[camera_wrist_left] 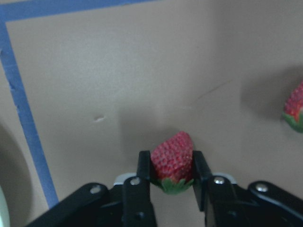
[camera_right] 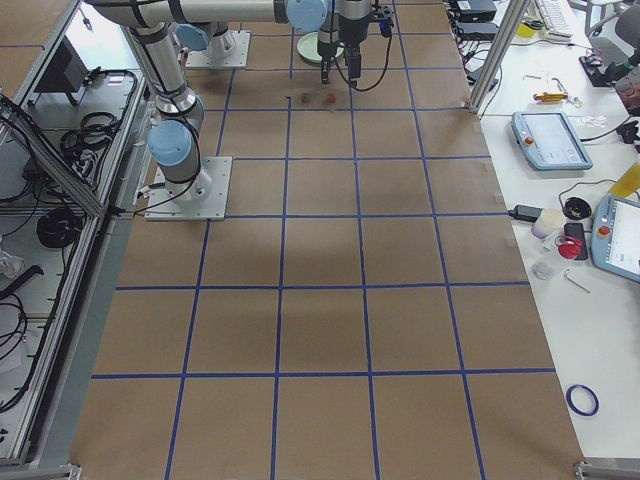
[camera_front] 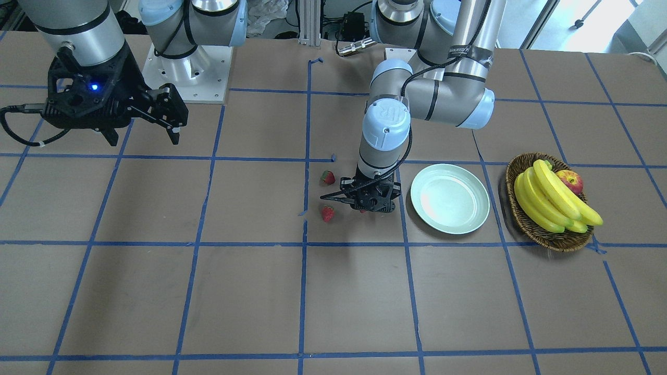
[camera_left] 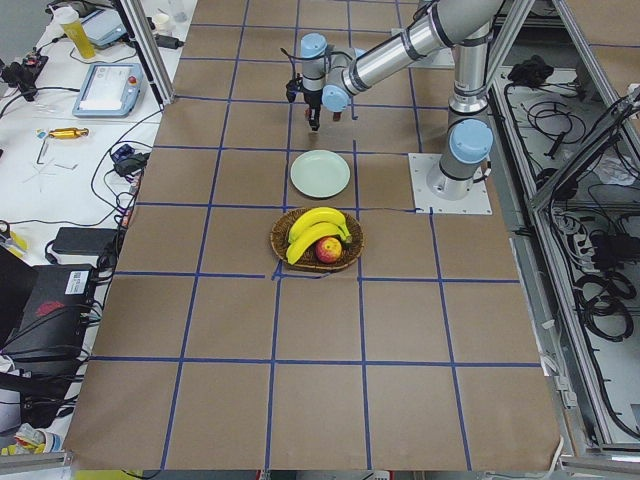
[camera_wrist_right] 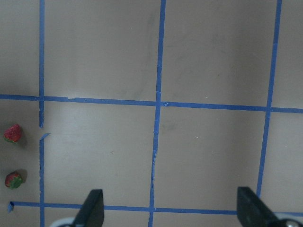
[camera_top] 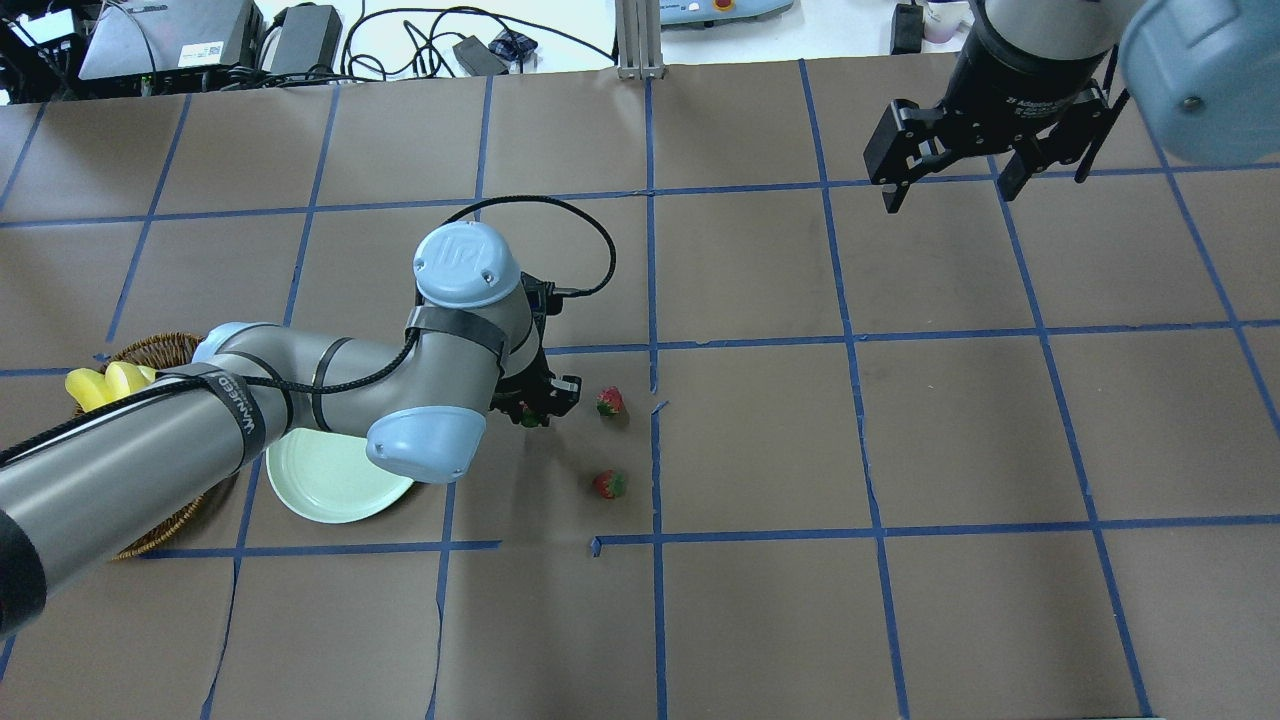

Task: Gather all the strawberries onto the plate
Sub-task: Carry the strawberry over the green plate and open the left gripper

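Observation:
My left gripper (camera_top: 533, 408) is shut on a red strawberry (camera_wrist_left: 173, 160); its fingers (camera_wrist_left: 144, 166) press both sides of the fruit, low over the brown table. Two more strawberries lie just beyond it on the table, one (camera_top: 610, 402) by a blue tape line and one (camera_top: 609, 484) nearer the robot. They also show in the front view (camera_front: 327, 177) (camera_front: 327, 213). The pale mint-green plate (camera_top: 320, 485) is empty and lies on the other side of the left gripper (camera_front: 365, 204), partly hidden under the left arm. My right gripper (camera_top: 947, 195) is open and empty, high and far from the fruit.
A brown wicker basket (camera_front: 526, 221) with bananas (camera_front: 552, 200) and a red-yellow apple (camera_front: 570, 181) stands beside the plate (camera_front: 449, 198), away from the strawberries. Blue tape lines grid the brown table. The left arm's elbow (camera_top: 430, 445) is up away from the plate.

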Robot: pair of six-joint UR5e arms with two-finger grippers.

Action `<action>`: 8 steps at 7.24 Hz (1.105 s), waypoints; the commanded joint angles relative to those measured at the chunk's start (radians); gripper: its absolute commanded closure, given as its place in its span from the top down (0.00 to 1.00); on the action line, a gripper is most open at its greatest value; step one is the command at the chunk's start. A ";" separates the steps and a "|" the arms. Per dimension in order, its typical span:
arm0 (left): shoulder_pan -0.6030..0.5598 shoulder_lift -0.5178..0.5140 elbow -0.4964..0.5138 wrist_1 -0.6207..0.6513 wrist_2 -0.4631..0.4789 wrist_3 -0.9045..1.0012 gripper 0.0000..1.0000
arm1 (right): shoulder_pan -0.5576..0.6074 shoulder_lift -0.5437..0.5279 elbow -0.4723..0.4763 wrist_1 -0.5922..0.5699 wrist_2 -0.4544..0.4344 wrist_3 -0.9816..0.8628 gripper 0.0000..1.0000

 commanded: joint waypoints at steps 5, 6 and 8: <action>0.369 0.129 -0.073 -0.187 0.070 0.438 0.20 | 0.000 0.001 -0.003 0.003 -0.003 0.001 1.00; 0.370 0.128 -0.079 -0.187 0.067 0.434 0.91 | 0.000 0.001 -0.003 0.003 -0.004 -0.001 1.00; 0.323 0.144 -0.066 -0.168 0.061 0.403 1.00 | 0.000 0.001 -0.003 0.003 -0.006 0.001 1.00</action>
